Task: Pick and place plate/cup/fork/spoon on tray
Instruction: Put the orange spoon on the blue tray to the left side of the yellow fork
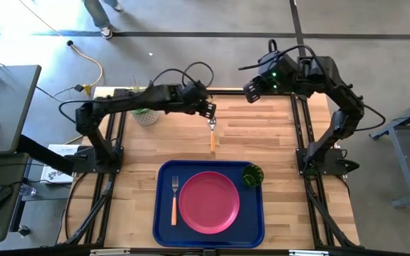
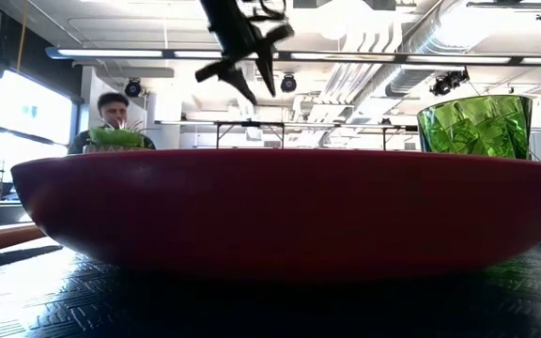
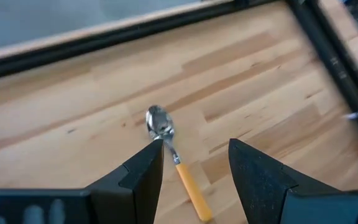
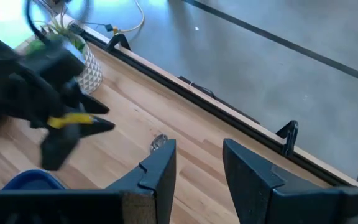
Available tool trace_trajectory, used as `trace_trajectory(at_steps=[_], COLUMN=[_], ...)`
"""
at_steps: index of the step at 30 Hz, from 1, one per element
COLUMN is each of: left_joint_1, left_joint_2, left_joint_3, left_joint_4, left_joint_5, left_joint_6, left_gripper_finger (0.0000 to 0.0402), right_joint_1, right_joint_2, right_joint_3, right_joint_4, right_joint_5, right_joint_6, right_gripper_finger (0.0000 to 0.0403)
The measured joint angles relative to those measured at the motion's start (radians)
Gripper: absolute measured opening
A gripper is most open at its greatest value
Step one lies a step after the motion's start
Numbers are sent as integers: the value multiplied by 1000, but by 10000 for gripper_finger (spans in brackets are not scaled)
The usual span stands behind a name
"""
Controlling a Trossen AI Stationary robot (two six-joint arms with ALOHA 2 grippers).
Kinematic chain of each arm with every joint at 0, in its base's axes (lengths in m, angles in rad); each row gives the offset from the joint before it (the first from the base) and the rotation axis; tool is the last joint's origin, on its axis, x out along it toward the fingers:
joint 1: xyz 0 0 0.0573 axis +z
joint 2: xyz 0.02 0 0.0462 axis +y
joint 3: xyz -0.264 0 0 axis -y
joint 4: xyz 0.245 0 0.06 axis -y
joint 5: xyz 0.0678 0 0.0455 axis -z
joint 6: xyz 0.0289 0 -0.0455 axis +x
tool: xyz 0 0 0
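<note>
The left end effector (image 1: 210, 110) hangs over the far middle of the wooden bench (image 1: 276, 142), just above the bowl end of the spoon (image 1: 212, 134). Its two dark fingers (image 3: 143, 171) are spread apart with nothing between them, and in the left wrist view the spoon's silver bowl sits just ahead of one fingertip while the orange-yellow handle runs back into the gap. The spoon lies flat on the bare wood, bowl toward the far edge and handle pointing near, a short way beyond the far rim of the tray (image 1: 164, 227).

The dark blue tray sits at the near middle of the bench. The pink-red plate (image 1: 208, 202) lies flat on it, filling most of its right and centre. The fork (image 1: 174, 198) lies on the tray just left of the plate, tines toward the far side, handle toward the near side. The green cup (image 1: 252, 175) stands upright at the tray's far right corner, beside the plate's rim; from the low view it rises behind the plate's right end.

The right end effector (image 1: 250, 91) waits above the far edge of the bench, right of centre, well apart from the spoon; its fingers (image 4: 158, 171) are parted and empty. A small plant in a pale pot (image 1: 146, 114) stands near the far left of the bench, under the left arm. A person (image 2: 113, 111) shows in the room beyond.
</note>
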Motion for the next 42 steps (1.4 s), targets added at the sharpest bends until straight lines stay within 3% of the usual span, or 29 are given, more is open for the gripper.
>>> trace_trajectory(at_steps=[18,42], left_joint_1=[-38,-76], left_joint_2=[231,373], left_joint_3=[0,-2], left_joint_4=[21,80], left_joint_5=[52,84], left_joint_6=[-81,-149], left_gripper_finger=[170,170], right_joint_1=[-1,-1], right_joint_2=[-1,-1], right_joint_3=[0,0], right_joint_4=[0,0], right_joint_5=[-16,-16], right_joint_6=[-30,-29], right_gripper_finger=[124,124])
